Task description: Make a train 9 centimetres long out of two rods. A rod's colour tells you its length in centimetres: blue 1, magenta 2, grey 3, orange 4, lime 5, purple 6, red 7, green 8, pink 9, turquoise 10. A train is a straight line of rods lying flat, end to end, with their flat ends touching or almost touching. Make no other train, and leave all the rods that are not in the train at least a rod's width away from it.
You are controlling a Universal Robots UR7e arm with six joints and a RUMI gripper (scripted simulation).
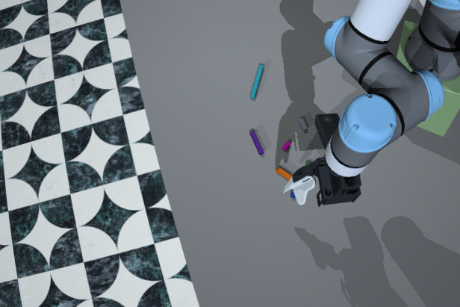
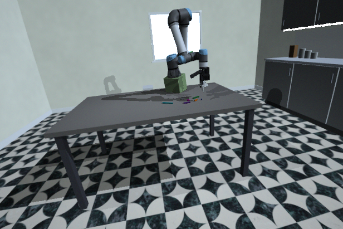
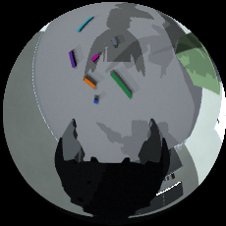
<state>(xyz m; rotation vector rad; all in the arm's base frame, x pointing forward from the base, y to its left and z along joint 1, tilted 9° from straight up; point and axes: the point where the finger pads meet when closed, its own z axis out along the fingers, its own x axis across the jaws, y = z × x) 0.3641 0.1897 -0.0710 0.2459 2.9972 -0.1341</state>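
Wrist view: green rod (image 3: 121,84), long, straight and slim.

Lighting's kinda flat and greyish in the top view, with big hard-edged arm shadows down the middle and lower right of the grey table (image 1: 224,223) (image 2: 139,111) (image 3: 64,103). Exterior shot: the white-framed window (image 2: 159,37) is totally blown out, plus a bright white strip glows upper right, and the floor gets fuzzy-looking. Wrist cam's a fisheye circle, bent at the edges, black corners, pretty soft and pixelly.
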